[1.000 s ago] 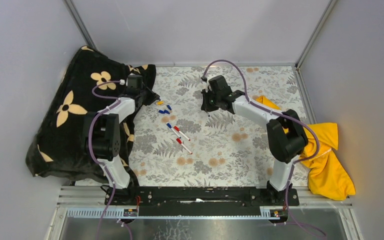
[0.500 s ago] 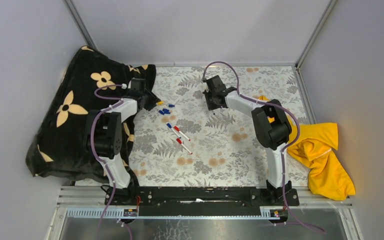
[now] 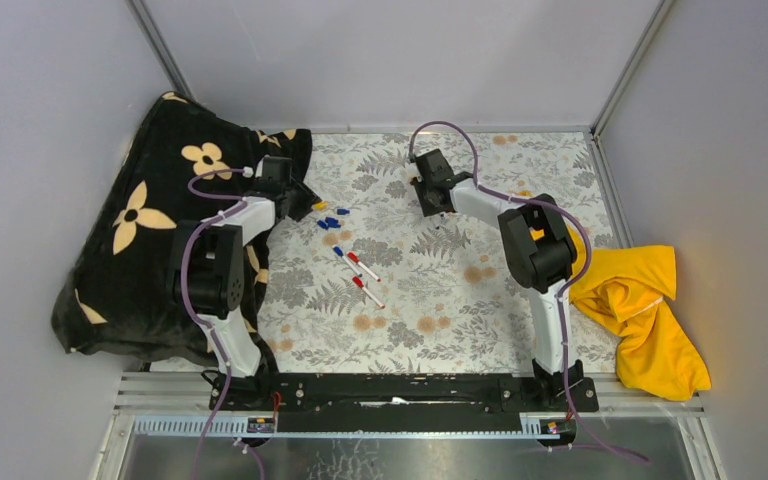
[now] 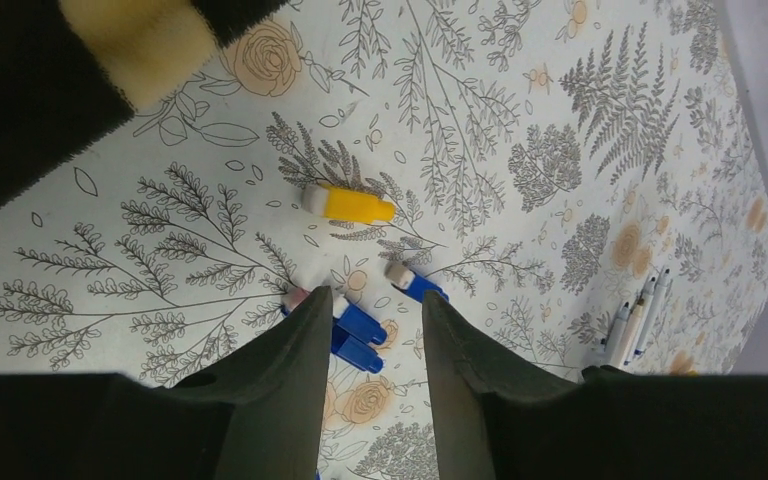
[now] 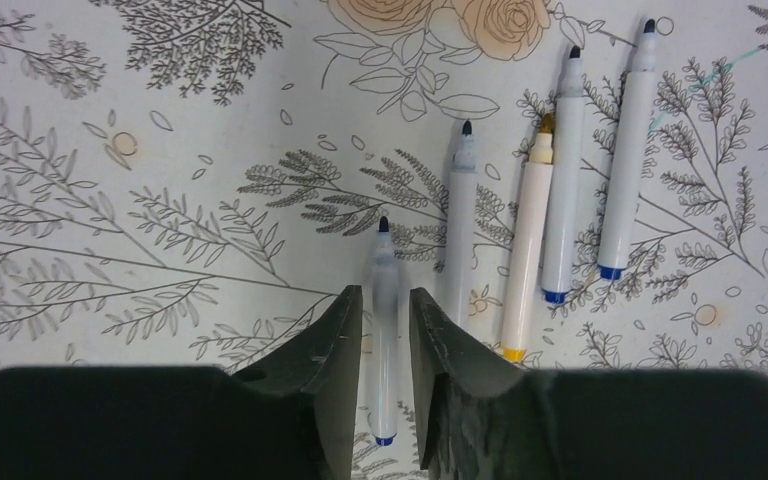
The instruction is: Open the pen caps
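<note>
My right pincer [image 5: 385, 293] stands spread, with a white uncapped pen [image 5: 383, 250] lying along the gap between its jaws. The pen looks blurred, and neither jaw seems to press on it, so I read it as loose rather than pinched. Four more bare pens [image 5: 563, 180] lie in a row just to the right of the tips.

My left pincer [image 4: 374, 305] is spread as well and holds nothing. Loose blue caps [image 4: 357, 326] sit right at its tips, and a yellow cap [image 4: 348, 205] lies a little ahead of them.

From above, three capped pens [image 3: 360, 272] wait on the floral surface [image 3: 430, 330], on the near side of the left pincer and between the two arms.

I expect these to be light, stiff and slick, with round barrels that roll at a nudge. The caps are probably a snug push-fit, so I would pinch mid-barrel with one pincer and the cap squarely with the other, then pull straight along the pen's axis.
</note>
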Motion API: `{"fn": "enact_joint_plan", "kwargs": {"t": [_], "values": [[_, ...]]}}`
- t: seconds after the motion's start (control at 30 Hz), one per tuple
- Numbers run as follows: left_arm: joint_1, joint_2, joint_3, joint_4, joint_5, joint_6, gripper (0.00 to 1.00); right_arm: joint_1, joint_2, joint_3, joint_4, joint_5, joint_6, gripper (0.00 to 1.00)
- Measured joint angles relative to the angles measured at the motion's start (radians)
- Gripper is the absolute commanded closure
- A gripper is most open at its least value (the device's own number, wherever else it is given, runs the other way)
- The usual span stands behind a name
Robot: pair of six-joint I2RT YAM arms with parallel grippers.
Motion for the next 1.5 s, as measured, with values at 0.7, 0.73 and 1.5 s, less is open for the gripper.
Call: {"fn": "enact_joint_plan", "kwargs": {"t": [0.7,0.73,1.5], "values": [[-0.042,-0.153,-0.012,-0.002,-0.014,-0.009,0.41,-0.001,-0.089,-0.044,0.075,0.050,-0.086,0.58],[-0.045,-0.167,-0.019,-0.001,-0.014,-0.012,0.39,0.003,-0.121,-0.054,0.079,0.050,-0.089,0.58],[-0.072,-0.483,-0.327,0.021,0.066,-0.109,0.22,0.257,-0.343,-0.289,0.097,-0.206,-0.008,0.53]]}}
